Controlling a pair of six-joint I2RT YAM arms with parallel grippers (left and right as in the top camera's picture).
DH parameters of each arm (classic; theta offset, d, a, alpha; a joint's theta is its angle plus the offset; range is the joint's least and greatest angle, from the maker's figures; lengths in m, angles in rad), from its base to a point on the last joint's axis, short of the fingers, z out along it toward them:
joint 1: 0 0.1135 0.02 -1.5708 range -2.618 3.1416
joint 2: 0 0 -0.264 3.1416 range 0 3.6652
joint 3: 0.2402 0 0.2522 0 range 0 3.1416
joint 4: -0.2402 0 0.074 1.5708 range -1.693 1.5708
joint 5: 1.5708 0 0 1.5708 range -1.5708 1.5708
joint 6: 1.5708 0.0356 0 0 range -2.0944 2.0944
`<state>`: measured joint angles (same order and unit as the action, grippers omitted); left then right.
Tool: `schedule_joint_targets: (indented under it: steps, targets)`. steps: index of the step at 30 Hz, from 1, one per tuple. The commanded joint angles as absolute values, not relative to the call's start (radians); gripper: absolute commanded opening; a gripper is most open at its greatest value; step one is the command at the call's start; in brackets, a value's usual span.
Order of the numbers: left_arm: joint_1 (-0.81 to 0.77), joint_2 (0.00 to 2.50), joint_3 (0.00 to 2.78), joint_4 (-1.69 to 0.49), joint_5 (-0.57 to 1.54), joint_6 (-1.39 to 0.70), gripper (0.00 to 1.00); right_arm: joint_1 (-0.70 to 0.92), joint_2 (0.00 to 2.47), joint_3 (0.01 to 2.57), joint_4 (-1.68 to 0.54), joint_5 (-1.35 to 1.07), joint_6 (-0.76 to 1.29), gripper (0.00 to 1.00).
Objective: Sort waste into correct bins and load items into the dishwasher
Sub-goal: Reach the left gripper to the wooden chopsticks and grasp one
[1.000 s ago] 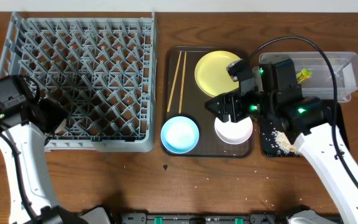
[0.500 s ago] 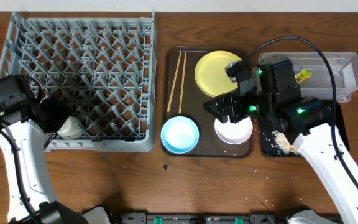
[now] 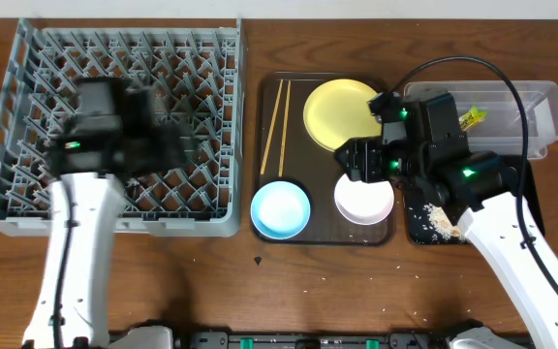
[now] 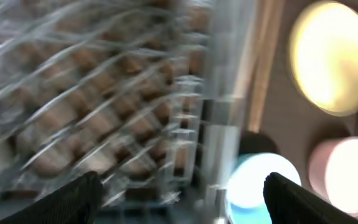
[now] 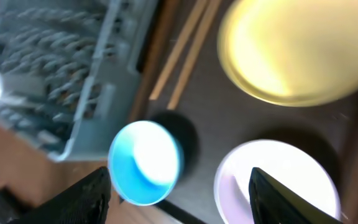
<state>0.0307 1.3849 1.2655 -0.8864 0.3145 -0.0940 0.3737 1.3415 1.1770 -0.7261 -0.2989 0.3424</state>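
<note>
My left gripper (image 3: 177, 147) is a blur over the middle of the grey dishwasher rack (image 3: 27, 116). In its wrist view it (image 4: 182, 199) is open and empty, above the rack's right edge, with the light blue bowl (image 4: 253, 183) just beyond. My right gripper (image 3: 356, 160) hangs open and empty over the brown serving tray (image 3: 327, 237), between the yellow plate (image 3: 337, 111) and the white bowl (image 3: 363, 202). Its wrist view (image 5: 179, 196) shows the blue bowl (image 5: 145, 162) and the white bowl (image 5: 278, 180) below its fingers. The chopsticks (image 3: 277, 126) lie on the tray's left side. The cup is hidden.
The clear tub (image 3: 541, 107) at the back right holds the yellow wrapper (image 3: 473, 118). The black tray (image 3: 424, 228), partly under my right arm, carries beige scraps (image 3: 441, 221). A small dark speck lies on the wooden table near its front edge.
The left gripper opened and left the small white cup near the middle of the rack's front edge. It then swung right across the rack. The right gripper shifted slightly right.
</note>
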Motion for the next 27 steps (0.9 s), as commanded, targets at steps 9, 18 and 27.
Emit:
schedule_joint_targets:
  steps: [9, 18, 27]
  targets:
    - [-0.351, 1.585, 1.280, -0.545, 0.059, 0.015, 0.82, 0.381, 1.342, 1.183, -0.742, -0.181, 0.456, 0.73]
    - [-0.368, 1.872, 1.409, -0.495, 0.085, -0.031, 0.67, 0.381, 1.342, 1.183, -0.743, -0.181, 0.456, 0.73]
    - [-0.373, 2.093, 1.640, -0.584, 0.086, -0.027, 0.62, 0.381, 1.346, 1.183, -0.743, -0.181, 0.456, 0.73]
